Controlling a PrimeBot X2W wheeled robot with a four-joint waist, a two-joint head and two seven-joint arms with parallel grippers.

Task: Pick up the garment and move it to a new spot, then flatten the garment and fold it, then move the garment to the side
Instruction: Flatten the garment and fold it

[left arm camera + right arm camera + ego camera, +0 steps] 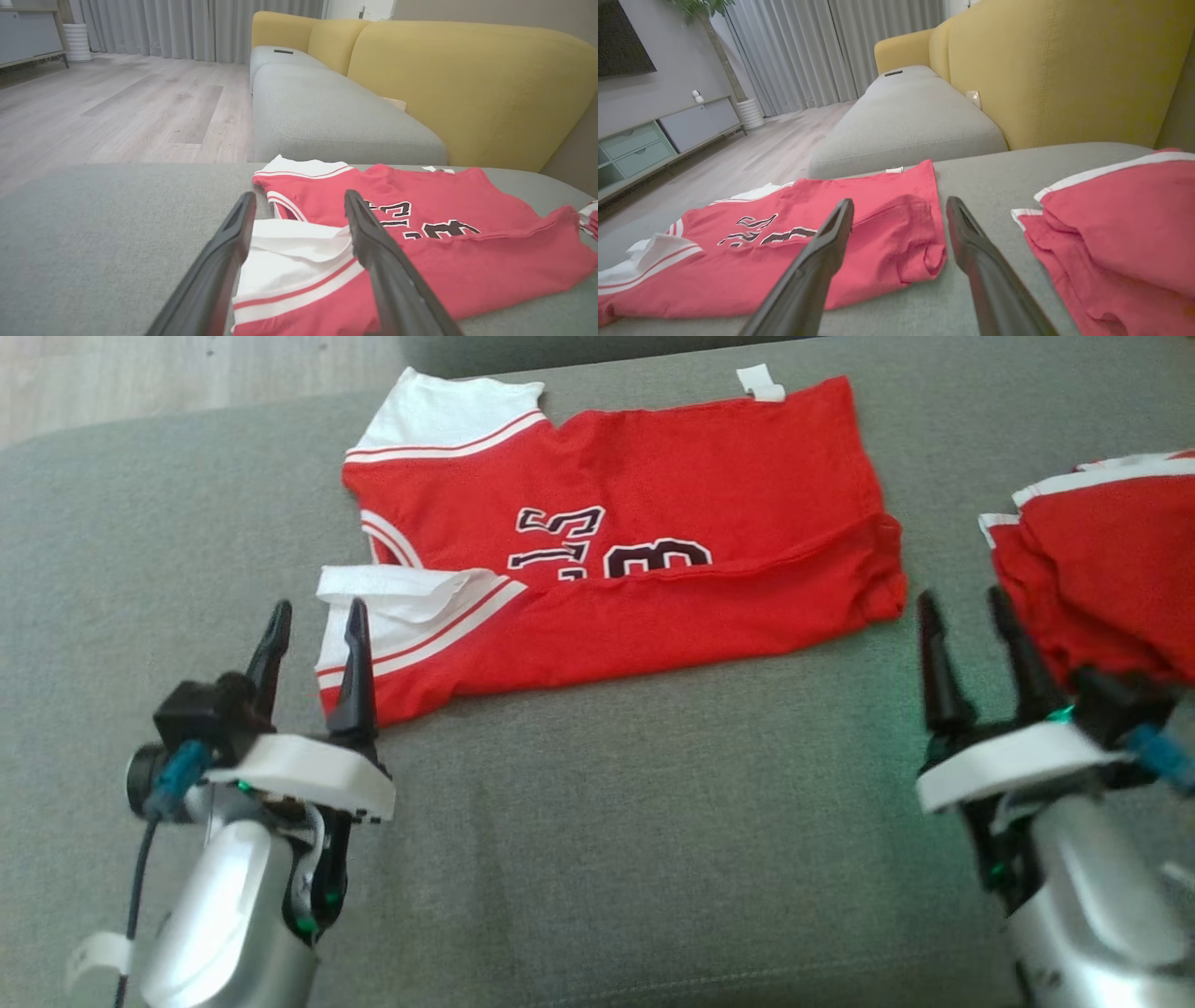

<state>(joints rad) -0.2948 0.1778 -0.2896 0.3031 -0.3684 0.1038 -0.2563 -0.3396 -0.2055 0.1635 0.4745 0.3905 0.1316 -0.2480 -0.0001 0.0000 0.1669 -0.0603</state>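
Nearest me, at the lower left of the head view, my left gripper [317, 611] stands with its jaws wide apart and nothing between them. One dark finger overlaps the white sleeve at the garment's near left corner. I cannot tell whether it touches the cloth. At the lower right, my right gripper [962, 597] is also spread wide and empty, its fingers pointing up over bare grey sofa cushion [597, 821].

The garment [653, 495], a red jersey with white striped trim and dark numerals, lies just past the fingertips, across the upper middle of the head view. It is laid sideways, with the white sleeves toward the left and the hem toward the right. Its near long edge is folded up over the body and covers the lower part of the numerals. A small white tag [761, 383] sticks out at the far edge.

At the right edge of the head view sits a second red garment [1111, 569], bunched and apart from the first.

Farther off, the left wrist view shows a yellow backrest [467, 84] at the upper right, a pale wooden floor [117, 107] at the left, and grey curtains [187, 28] along the top.
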